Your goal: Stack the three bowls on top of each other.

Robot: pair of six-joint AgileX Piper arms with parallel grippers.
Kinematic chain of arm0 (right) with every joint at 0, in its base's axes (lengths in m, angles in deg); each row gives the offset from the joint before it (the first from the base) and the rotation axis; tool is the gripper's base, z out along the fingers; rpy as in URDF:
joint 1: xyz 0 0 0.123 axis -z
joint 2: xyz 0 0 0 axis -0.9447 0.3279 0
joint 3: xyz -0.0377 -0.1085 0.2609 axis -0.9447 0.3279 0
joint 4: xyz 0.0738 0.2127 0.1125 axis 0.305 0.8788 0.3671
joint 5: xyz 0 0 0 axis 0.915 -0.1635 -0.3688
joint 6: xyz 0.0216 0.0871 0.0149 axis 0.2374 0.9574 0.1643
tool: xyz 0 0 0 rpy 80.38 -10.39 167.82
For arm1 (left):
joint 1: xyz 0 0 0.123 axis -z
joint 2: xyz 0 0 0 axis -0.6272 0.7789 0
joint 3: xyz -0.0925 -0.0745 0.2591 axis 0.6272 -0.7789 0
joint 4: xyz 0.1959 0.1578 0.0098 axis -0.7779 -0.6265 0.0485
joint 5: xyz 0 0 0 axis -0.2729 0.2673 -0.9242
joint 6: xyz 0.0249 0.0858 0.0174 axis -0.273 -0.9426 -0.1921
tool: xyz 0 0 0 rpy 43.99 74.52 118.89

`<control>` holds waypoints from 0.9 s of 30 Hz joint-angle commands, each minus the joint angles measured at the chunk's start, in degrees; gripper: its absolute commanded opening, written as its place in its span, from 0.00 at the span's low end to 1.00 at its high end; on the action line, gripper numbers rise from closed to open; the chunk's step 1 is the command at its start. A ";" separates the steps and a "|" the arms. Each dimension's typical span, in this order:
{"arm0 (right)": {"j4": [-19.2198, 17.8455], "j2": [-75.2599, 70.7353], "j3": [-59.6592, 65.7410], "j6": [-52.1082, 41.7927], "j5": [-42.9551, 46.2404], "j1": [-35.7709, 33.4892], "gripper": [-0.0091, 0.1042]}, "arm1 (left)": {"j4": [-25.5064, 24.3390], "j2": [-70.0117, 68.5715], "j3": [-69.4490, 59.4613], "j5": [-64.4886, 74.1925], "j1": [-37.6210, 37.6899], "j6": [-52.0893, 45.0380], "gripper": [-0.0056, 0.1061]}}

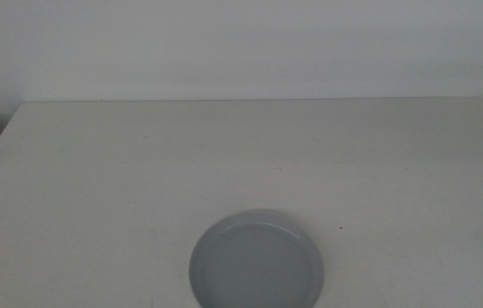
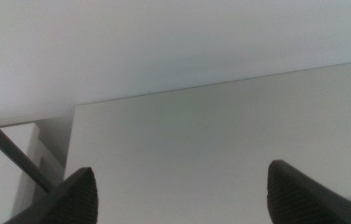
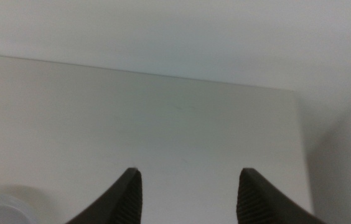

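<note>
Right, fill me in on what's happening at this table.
Nothing is being handled right now. One grey-blue bowl sits alone at the near edge of the white table; no stack shows. Both arms wait outside the middle view: the left gripper and right gripper hang over bare tabletop, the left's jaws open, the right's part shut, both empty.

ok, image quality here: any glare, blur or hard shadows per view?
Middle view: flat, even light, no glare; grey-blue bowl casts barely any shadow and is cut off by the frame edge. Left wrist view: left gripper jaws dark and soft-edged. Right wrist view: right gripper jaws blurred; a pale bowl rim sits in the corner.
</note>
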 commanded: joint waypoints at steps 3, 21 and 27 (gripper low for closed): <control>5.35 -7.32 6.60 -6.16 4.66 6.21 0.43 | 3.11 -7.11 -7.64 -10.02 0.00 0.10 0.99; 9.58 -36.64 48.80 -12.33 36.74 6.19 0.43 | 17.08 -31.31 -51.16 -47.18 0.00 -10.43 0.99; 9.54 -36.54 48.86 -11.81 36.57 6.19 0.43 | 17.09 -31.31 -53.22 -53.03 0.00 -10.27 0.99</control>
